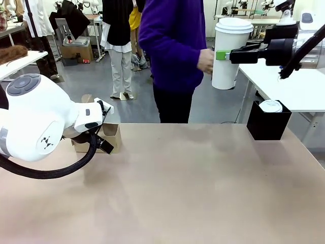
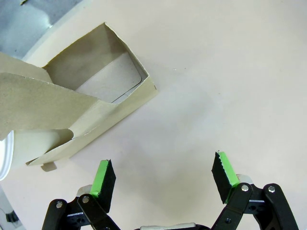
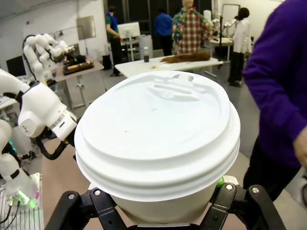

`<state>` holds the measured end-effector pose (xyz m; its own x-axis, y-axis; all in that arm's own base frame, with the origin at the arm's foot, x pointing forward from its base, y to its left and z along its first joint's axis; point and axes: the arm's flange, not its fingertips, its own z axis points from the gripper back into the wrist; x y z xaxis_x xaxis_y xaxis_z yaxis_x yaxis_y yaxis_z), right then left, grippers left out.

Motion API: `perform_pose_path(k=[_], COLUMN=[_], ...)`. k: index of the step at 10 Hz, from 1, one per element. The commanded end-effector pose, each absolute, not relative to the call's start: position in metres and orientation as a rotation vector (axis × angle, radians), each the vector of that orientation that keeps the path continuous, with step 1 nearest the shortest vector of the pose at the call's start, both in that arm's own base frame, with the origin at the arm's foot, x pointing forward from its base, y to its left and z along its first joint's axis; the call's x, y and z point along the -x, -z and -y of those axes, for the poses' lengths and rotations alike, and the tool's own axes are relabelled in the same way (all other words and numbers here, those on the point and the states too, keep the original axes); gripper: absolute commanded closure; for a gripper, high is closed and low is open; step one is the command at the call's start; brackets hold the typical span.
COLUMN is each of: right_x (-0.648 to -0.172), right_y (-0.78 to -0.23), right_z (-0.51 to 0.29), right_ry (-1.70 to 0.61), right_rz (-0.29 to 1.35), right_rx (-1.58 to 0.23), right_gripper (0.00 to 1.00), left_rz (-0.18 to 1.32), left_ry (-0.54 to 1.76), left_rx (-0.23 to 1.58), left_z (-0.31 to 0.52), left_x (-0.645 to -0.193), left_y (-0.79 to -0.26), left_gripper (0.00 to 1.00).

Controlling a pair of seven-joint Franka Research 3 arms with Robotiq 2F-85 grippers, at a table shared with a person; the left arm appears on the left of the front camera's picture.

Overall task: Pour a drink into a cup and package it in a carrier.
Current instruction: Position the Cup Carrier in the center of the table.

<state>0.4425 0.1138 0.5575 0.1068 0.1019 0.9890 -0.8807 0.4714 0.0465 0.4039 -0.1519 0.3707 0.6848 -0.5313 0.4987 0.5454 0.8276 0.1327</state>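
Over the tan table (image 1: 177,193), the front view is showing the right gripper (image 1: 223,55) clamping the lidded cup (image 1: 232,38) aloft near a person's hand (image 1: 205,61), well apart from the carrier (image 1: 112,137). In the left wrist view, the left gripper (image 2: 163,167) is gaping beside that carrier (image 2: 96,72). In the right wrist view, the lid (image 3: 158,124) is looming; the tapered cup could be slipping through mid-carry.
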Motion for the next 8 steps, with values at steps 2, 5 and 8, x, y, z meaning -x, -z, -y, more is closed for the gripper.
perform_pose_path(k=[2,5,8], right_x=[-0.444,-0.444,-0.444], right_y=[-0.559,-0.559,-0.559], right_z=[-0.116,-0.116,-0.116], right_ry=[-0.856,-0.856,-0.856], right_rz=[1.27,1.27,1.27], right_rx=[-0.803,-0.803,-0.803], right_gripper=[0.19,0.19,0.19], left_rz=[0.55,0.566,0.549], left_ry=[0.602,0.545,0.457], left_rx=[0.029,0.047,0.001], left_z=[0.151,0.154,0.168], left_x=[-0.404,-0.393,-0.379], left_y=[-0.371,-0.414,-0.48], left_gripper=[0.0,0.0,0.0])
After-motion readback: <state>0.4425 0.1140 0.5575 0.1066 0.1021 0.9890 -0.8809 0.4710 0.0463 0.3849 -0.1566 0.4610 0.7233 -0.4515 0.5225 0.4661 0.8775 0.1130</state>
